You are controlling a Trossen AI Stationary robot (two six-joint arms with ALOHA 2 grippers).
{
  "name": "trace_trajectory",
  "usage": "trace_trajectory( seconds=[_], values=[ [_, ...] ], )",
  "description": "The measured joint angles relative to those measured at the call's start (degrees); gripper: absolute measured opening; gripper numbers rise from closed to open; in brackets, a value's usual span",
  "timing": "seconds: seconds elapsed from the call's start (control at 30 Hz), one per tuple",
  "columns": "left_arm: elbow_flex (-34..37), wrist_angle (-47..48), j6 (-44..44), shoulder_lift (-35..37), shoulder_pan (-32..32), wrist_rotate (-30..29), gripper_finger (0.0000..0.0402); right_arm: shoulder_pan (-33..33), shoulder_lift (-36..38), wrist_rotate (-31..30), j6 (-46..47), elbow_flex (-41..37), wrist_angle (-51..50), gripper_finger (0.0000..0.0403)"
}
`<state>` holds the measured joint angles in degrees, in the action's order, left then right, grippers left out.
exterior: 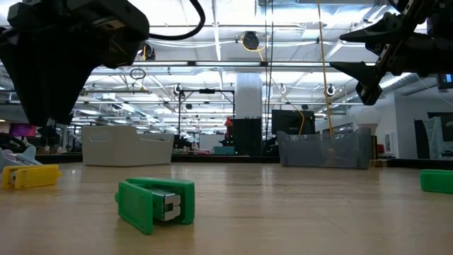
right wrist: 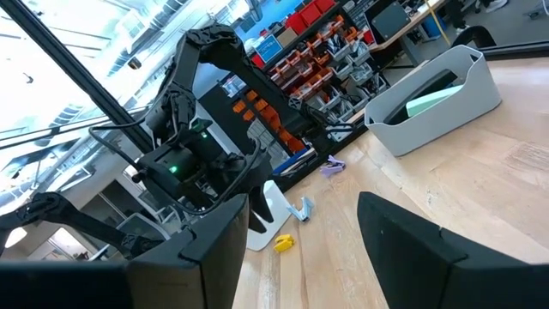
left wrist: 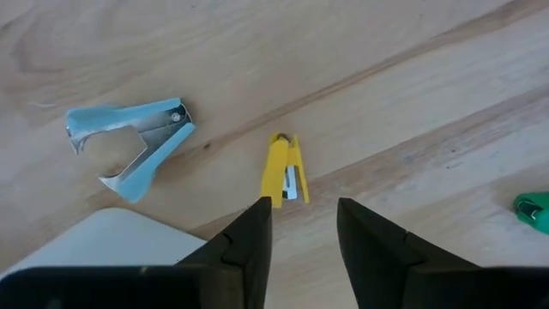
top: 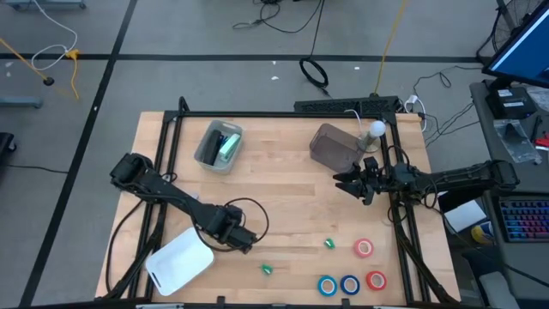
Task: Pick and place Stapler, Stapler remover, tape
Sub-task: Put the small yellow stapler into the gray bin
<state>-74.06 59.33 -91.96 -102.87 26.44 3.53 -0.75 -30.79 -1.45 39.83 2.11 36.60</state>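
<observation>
Two fingers of left hand (left wrist: 300,232) spread, empty, w/ yellow stapler (left wrist: 281,168) just ahead on bench (left wrist: 412,103), remover (left wrist: 130,146) beside. Risk: fingertip nudges stapler, skews grip. Right hand (top: 353,184) spread, aloft, idle.

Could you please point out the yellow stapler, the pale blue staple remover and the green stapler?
Small yellow stapler (left wrist: 281,168), left wrist view, mid-body.
Pale blue metal staple remover (left wrist: 137,142), left wrist view, upper jaw.
Green stapler (exterior: 152,203), low view, side face.
</observation>
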Motion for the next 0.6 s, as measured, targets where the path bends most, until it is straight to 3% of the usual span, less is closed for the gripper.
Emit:
trace_trajectory(
  seconds=[0.33, 0.6],
  values=[
    [0.00, -4.71, 3.39, 0.00, 0.42, -5.24, 0.0200, 0.00, 0.00, 0.00, 0.00, 0.00, 0.00, 0.0212],
    [-0.02, -6.94, 4.78, -0.65, 1.36, -6.03, 0.0196, 0.00, 0.00, 0.00, 0.00, 0.00, 0.00, 0.0212]
  ],
)
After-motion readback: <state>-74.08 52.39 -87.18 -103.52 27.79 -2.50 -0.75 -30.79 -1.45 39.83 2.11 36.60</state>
